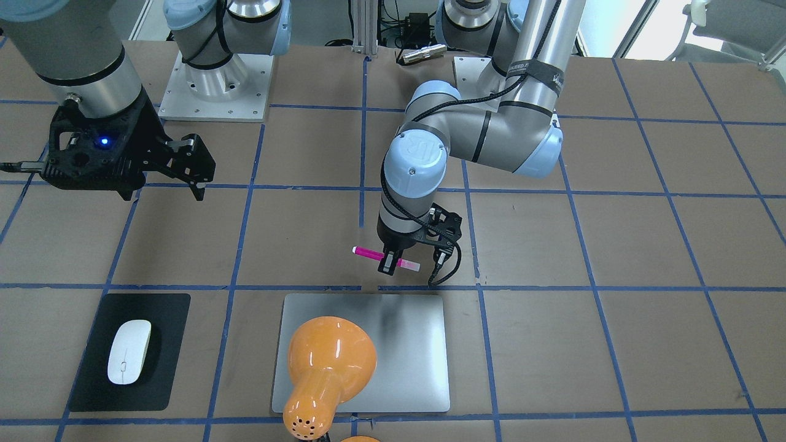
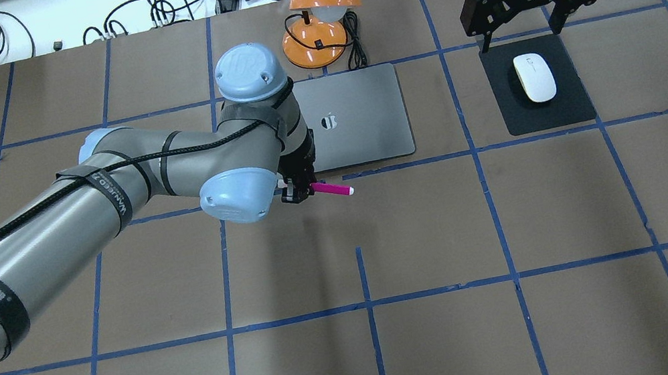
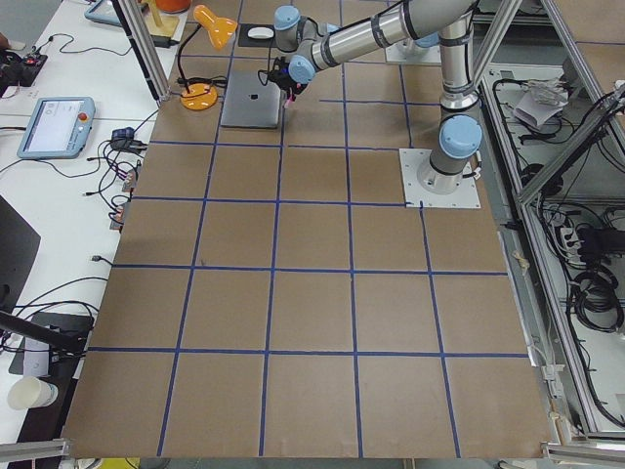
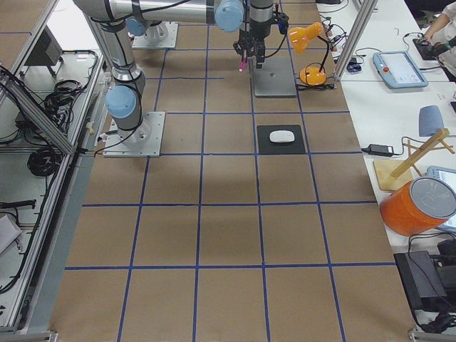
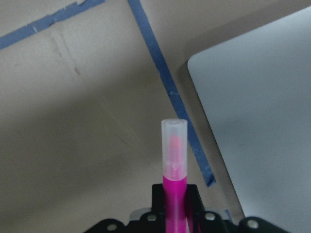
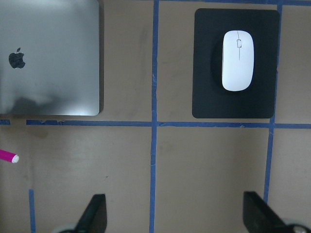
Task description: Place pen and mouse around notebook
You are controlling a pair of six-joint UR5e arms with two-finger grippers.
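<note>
Okay, got pen (image 1: 368, 252) pinched in left fingers (image 1: 384, 268), hanging off notebook (image 1: 417, 344) at its 7 o'clock corner from overhead. Probably next: lower to tabletop (image 1: 552, 245), let go. Leaving right fingers (image 1: 195, 175) spread, mouse (image 1: 129, 352) untouched.

Pink pen (image 1: 368, 252) level just beside the silver notebook (image 1: 406, 353), white mouse (image 1: 129, 352) well apart
</note>
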